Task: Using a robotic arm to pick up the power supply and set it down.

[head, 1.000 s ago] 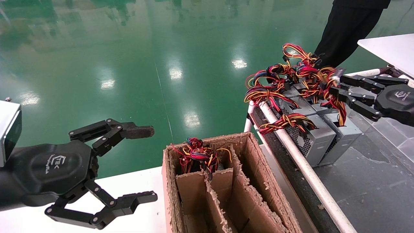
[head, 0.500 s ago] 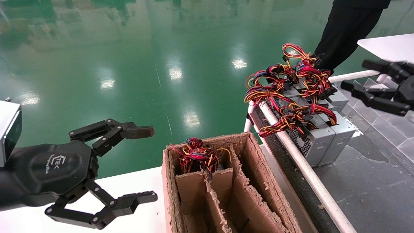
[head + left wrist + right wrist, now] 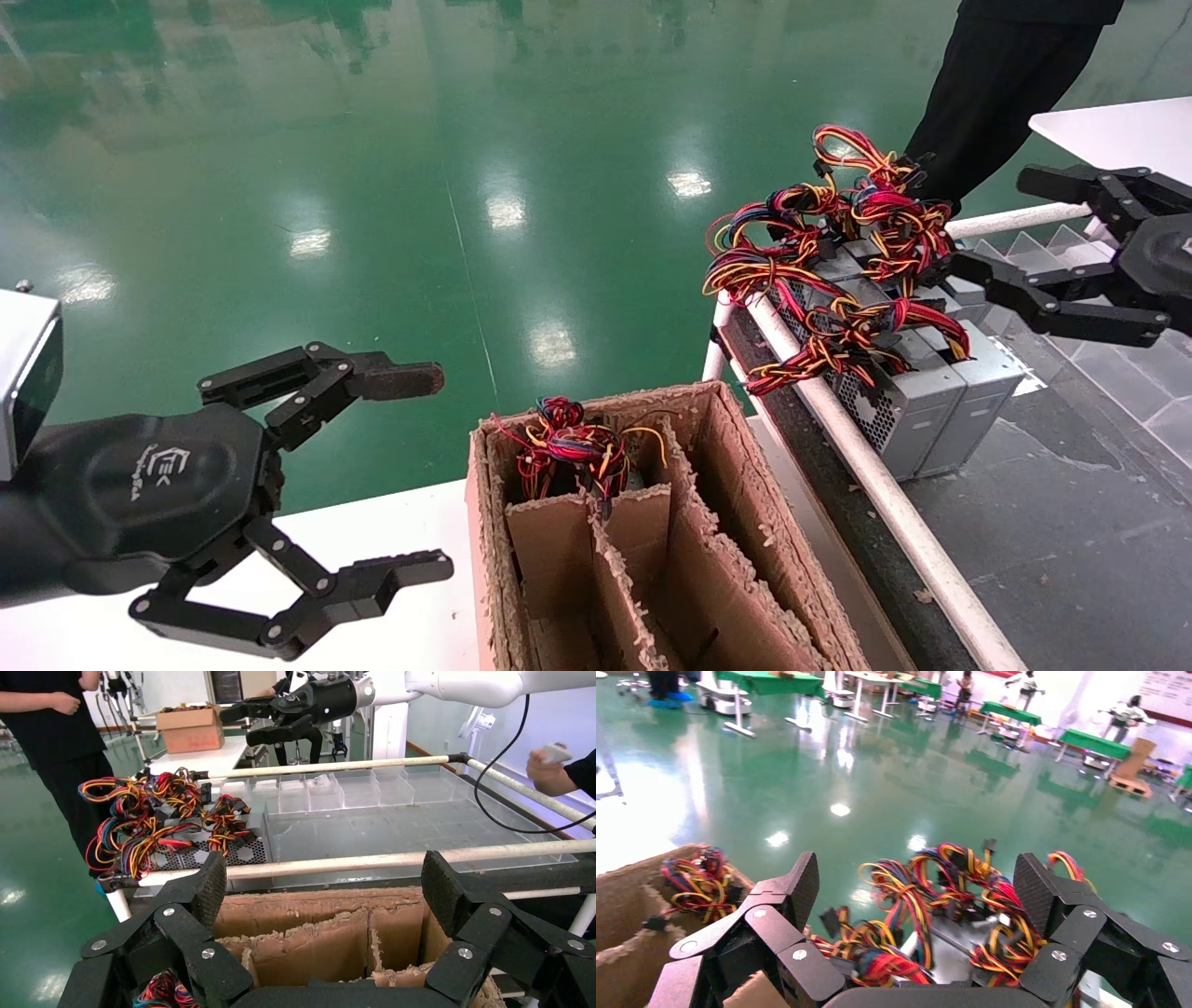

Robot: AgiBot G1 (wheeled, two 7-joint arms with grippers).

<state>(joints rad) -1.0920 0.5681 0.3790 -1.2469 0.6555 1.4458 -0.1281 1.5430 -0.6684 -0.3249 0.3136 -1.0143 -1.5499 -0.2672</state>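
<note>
Several grey power supply boxes (image 3: 917,396) stand in a row on the dark conveyor, their red, yellow and orange wires (image 3: 833,247) piled over them. My right gripper (image 3: 992,221) hangs open just right of the wire pile, touching nothing; in the right wrist view the wires (image 3: 933,903) lie between and beyond its spread fingers (image 3: 796,885), and it (image 3: 916,888) holds nothing. Another wire bundle (image 3: 570,445) sticks out of the far compartment of the cardboard box (image 3: 745,522). My left gripper (image 3: 433,471) is parked open, left of that box.
A white rail (image 3: 875,475) borders the conveyor beside the divided cardboard box (image 3: 316,917). A person in black (image 3: 1006,84) stands behind the power supplies. A white table corner (image 3: 1117,140) is at far right. Clear trays (image 3: 351,790) line the conveyor's far side.
The right gripper was in among the wires, drew back up to the right, then came back a little toward them. The disturbed wires settled onto the boxes. The left arm has not moved.
</note>
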